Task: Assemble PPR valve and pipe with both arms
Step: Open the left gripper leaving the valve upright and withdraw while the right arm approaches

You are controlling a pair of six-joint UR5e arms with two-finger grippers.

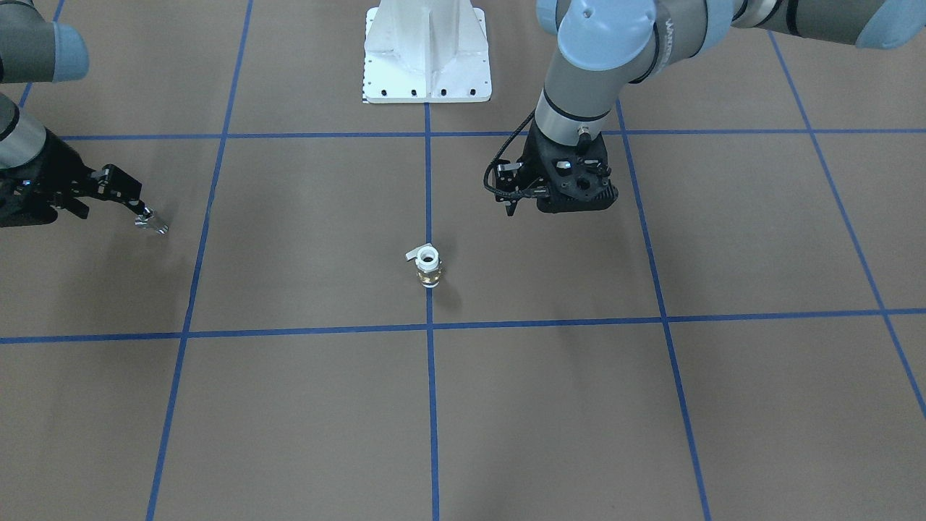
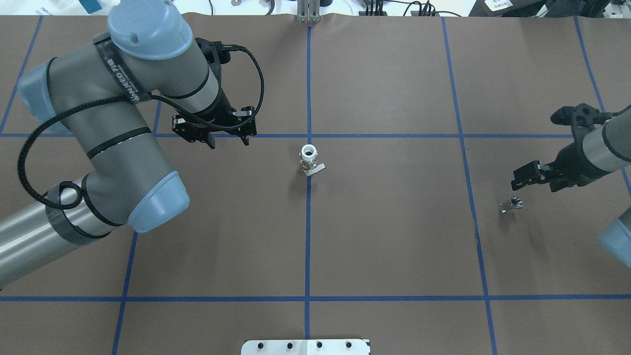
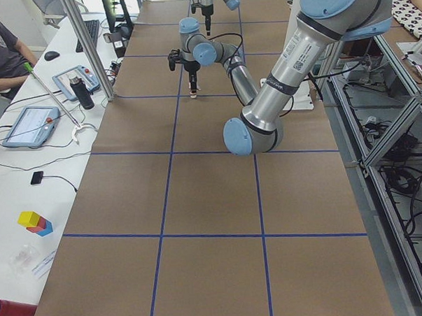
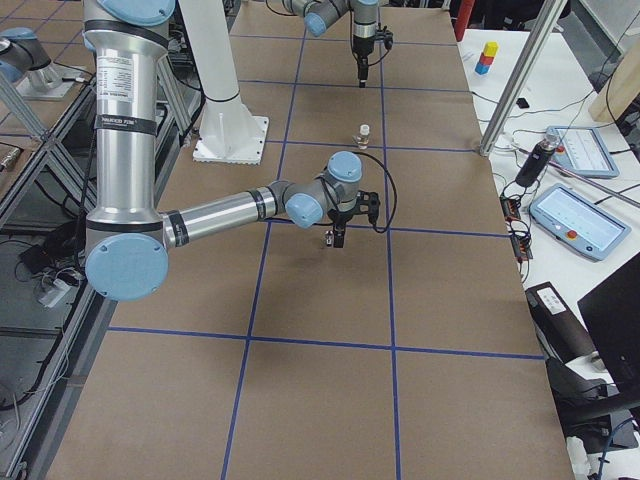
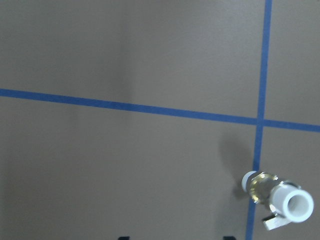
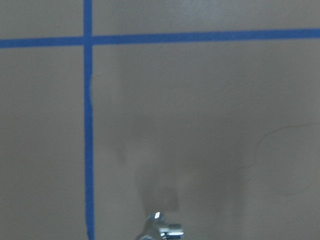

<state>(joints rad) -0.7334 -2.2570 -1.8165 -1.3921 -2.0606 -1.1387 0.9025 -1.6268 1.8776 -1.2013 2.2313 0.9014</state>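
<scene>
**PPR valve**: upright at centre of table, white open end up, lever twd robot's edge. Untouched.

**Pipe**: nr table's right end, mid-depth, on table below open right gripper. Not clamped.

**Left gripper**: fingers spread, empty, hovering apart from valve, twd left end and far edge.

**Step (prob.):** right arm moving in on pipe. Centre fingers over pipe, descend straight, squeeze w/o tipping.

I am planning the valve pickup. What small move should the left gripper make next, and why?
Probably slide sideways over the PPR valve: the open left gripper hangs beside it, and the valve stands upright, untouched, on the blue line.
</scene>
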